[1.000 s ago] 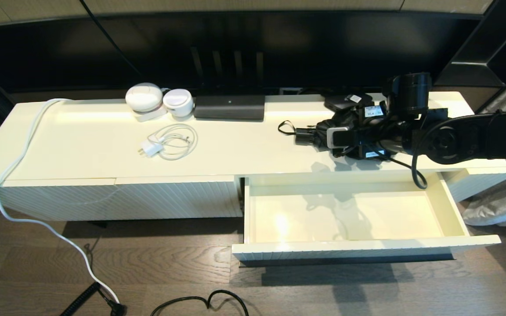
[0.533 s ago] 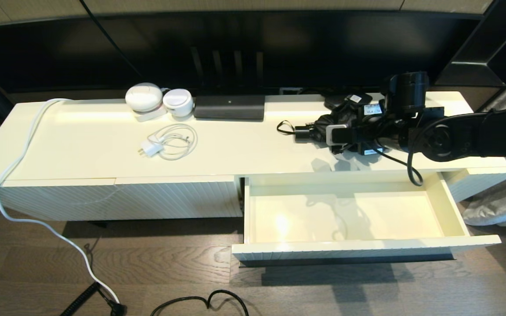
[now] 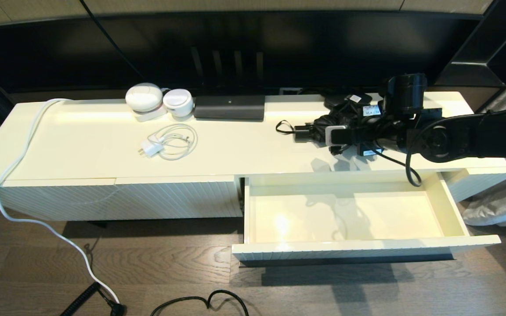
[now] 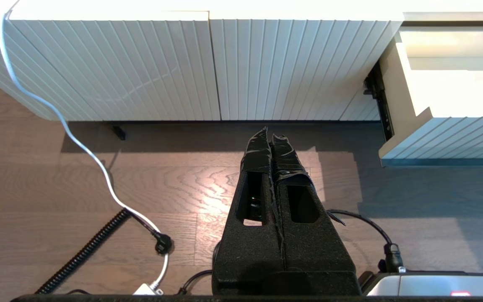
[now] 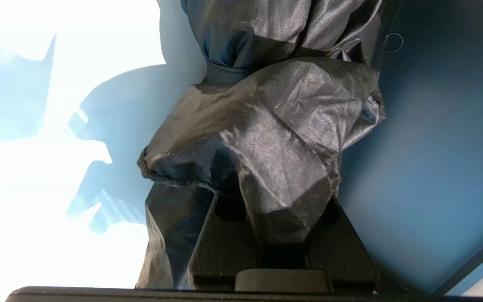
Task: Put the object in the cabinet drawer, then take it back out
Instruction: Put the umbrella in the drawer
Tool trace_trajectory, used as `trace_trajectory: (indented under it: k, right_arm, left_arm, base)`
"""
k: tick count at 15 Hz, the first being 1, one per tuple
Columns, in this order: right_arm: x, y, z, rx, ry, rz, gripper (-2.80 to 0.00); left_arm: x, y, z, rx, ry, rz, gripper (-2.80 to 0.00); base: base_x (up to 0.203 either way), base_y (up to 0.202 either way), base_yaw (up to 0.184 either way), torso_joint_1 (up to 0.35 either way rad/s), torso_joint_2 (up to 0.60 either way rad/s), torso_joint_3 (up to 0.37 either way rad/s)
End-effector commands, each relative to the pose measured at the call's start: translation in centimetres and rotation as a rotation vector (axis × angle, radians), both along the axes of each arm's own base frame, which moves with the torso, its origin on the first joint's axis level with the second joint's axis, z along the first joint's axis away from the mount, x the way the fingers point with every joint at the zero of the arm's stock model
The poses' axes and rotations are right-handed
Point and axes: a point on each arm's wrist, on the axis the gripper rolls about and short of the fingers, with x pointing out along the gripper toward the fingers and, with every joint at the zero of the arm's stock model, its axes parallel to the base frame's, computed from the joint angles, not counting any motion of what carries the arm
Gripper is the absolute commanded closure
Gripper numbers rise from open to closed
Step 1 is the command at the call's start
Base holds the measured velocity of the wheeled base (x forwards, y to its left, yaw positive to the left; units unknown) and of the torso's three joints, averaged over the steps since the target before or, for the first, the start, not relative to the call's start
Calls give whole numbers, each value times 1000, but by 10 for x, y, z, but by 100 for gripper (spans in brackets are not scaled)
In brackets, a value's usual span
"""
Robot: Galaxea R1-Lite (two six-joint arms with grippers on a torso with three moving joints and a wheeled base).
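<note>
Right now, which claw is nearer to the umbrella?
Right. The right claw grips the umbrella over the cabinet top; the left claw hangs low near the floor, far away.

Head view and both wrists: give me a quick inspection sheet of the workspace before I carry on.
Surface: cream cabinet top, lit and glossy.
Job's things: black umbrella over the cabinet top at the right, its fabric between the right fingers; cabinet drawer pulled open, nothing seen inside.
Clutter: two white round devices, a long black device, a flat black box behind the umbrella.
Grippers: right gripper shut on the umbrella; left gripper shut, empty, low over the floor.
Cables: coiled white charger on top; white cord running down to the floor; black cables on the floor.
Surroundings: wood floor.
</note>
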Motion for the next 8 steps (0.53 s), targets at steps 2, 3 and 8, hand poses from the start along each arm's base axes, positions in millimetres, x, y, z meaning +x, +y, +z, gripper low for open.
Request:
trace_trajectory:
  k: [2, 3, 8]
  right_arm:
    - [-11, -2, 12, 10, -18, -7, 0]
    - [-16, -3, 20, 18, -30, -7, 0]
    - [-57, -6, 52, 65, -54, -6, 0]
  left_arm:
    - [0, 0, 0, -1, 0, -1, 0]
    - [0, 0, 0, -1, 1, 0, 0]
    - [0, 0, 0, -1, 2, 1, 0]
  base:
    - [0, 0, 0, 0, 0, 0]
    - [0, 0, 0, 0, 0, 0]
    - [0, 0, 0, 0, 0, 0]
